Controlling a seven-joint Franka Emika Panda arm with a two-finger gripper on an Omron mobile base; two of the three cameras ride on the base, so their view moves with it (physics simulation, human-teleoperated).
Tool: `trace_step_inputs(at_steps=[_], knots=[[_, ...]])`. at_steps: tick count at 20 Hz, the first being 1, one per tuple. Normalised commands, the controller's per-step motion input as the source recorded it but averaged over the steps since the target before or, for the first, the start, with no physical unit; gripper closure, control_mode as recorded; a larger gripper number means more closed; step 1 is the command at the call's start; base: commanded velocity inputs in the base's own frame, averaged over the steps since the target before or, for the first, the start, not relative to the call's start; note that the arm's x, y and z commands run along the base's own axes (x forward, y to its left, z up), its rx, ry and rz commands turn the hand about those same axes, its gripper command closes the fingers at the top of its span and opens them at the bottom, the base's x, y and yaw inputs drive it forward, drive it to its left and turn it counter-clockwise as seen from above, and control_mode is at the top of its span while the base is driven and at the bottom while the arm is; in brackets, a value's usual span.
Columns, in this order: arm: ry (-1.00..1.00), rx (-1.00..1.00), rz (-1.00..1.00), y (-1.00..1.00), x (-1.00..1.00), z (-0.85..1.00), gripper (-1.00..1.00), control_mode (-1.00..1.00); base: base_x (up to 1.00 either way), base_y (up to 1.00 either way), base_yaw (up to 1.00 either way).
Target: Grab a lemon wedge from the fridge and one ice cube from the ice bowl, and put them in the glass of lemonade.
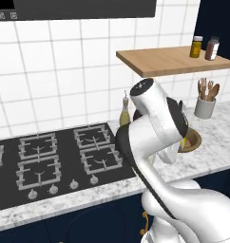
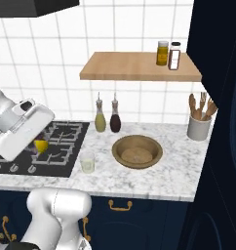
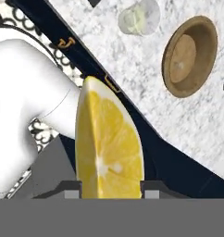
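While your hand (image 3: 109, 192) is clamped on the lemon wedge (image 3: 109, 148) off the desk's front edge, the drop into the glass of lemonade (image 2: 87, 162) and the ice cube from the ice bowl (image 2: 137, 151) remain.

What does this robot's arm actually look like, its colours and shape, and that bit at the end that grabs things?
The arm is made of thick, rounded, glossy white segments, with dark bands at the joints. It rises from a bulging white base. The hand is a boxy white block, and the gripper ends in two small dark finger tips. I can't make out any loose cables or markings.
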Motion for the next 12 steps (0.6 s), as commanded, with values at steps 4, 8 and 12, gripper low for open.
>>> trace_step_inputs(at_steps=[4,8,12], knots=[[0.31,-0.37,0.28,-0.30,0.35,-0.49,1.00,-1.00,0.00,0.00,0.00],[0.40,-0.20,0.31,-0.21,0.48,-0.15,1.00,-1.00,0.00,0.00,0.00],[0.44,-0.17,0.31,-0.02,0.54,-0.12,1.00,-1.00,0.00,0.00,0.00]])
